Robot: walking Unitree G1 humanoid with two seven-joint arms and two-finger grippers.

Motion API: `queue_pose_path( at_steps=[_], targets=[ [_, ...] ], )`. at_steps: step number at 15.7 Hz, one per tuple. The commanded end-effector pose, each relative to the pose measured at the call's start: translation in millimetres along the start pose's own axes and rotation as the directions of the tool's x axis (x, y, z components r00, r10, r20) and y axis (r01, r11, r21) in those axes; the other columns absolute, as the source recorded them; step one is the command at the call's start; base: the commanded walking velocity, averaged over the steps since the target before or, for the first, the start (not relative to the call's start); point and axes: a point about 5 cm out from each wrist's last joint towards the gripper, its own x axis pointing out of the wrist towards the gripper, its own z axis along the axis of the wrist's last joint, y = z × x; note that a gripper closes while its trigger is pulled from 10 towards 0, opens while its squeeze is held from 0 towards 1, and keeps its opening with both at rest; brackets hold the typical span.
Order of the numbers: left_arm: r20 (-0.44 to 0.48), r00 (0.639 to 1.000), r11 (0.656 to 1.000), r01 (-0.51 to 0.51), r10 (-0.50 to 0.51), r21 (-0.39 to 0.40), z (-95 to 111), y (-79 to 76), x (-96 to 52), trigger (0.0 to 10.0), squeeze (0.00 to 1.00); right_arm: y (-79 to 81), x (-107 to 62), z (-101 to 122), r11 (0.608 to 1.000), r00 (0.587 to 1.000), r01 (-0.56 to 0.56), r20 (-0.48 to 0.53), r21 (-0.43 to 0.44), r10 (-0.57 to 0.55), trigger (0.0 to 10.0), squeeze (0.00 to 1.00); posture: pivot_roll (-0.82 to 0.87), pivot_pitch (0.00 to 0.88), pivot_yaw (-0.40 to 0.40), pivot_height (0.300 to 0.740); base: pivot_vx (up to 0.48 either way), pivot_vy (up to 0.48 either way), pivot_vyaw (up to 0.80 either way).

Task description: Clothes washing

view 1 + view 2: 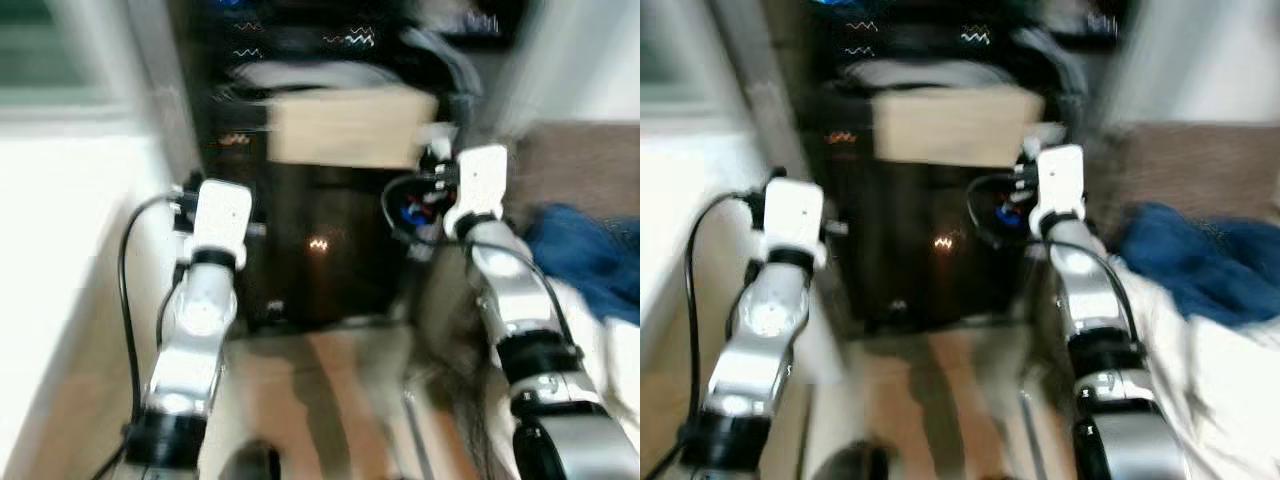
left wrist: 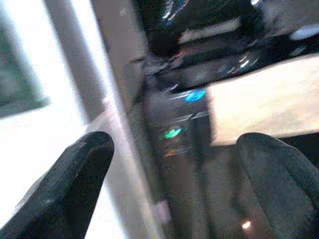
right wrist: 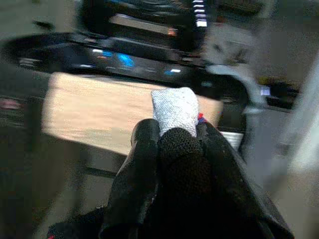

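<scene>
Both arms reach toward the dark washer [image 1: 310,230], whose top carries a tan panel [image 1: 345,125]; the head views are blurred. The left gripper [image 2: 174,164] is released, its fingers [image 2: 70,184] spread wide before the washer's left edge. The right gripper [image 3: 172,134] is clenched on a dark garment [image 3: 182,164] with a pale grey end, just before the panel. Right of the washer lies a blue cloth [image 1: 590,250] on a white heap [image 1: 1230,390].
</scene>
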Motion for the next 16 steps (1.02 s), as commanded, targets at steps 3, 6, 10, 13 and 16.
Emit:
queue_pose_path(
  at_steps=[3,6,10,13,16],
  targets=[
    [0.026,1.0,0.998,-0.015,0.013,0.059,6.3,-0.5,4.3,10.0,0.0,-6.2,0.0,-2.0,1.0,1.0,0.019,0.005,0.016,-0.02,0.0,0.08,-0.02,0.0,-0.024,0.716,0.0,0.0,0.76],
    [0.039,0.998,0.998,0.054,-0.055,0.019,8.0,-4.0,3.1,10.0,0.0,-3.6,3.3,3.0,1.0,1.0,0.019,0.023,0.01,-0.019,0.0,0.0,-0.02,0.0,-0.024,0.716,0.089,-0.131,0.51],
    [0.052,0.994,0.995,0.091,-0.092,0.032,8.8,-6.3,2.4,10.0,0.0,-2.1,4.6,2.3,0.999,0.999,0.035,0.006,-0.029,-0.035,10.0,0.0,-0.02,0.0,-0.023,0.716,0.315,-0.358,0.0],
    [0.042,0.995,0.995,0.084,-0.087,0.062,6.7,-4.7,4.3,10.0,0.0,-1.6,4.5,0.7,0.999,0.999,0.039,-0.003,0.002,-0.039,10.0,0.0,-0.02,0.0,-0.023,0.716,0.0,0.0,-0.64],
    [0.042,0.995,0.995,0.088,-0.09,0.056,6.4,-2.3,5.9,10.0,0.0,-2.3,4.1,1.9,0.998,0.998,0.061,0.008,-0.028,-0.061,10.0,0.0,-0.03,0.0,-0.019,0.716,0.0,0.0,-0.4]
  ],
)
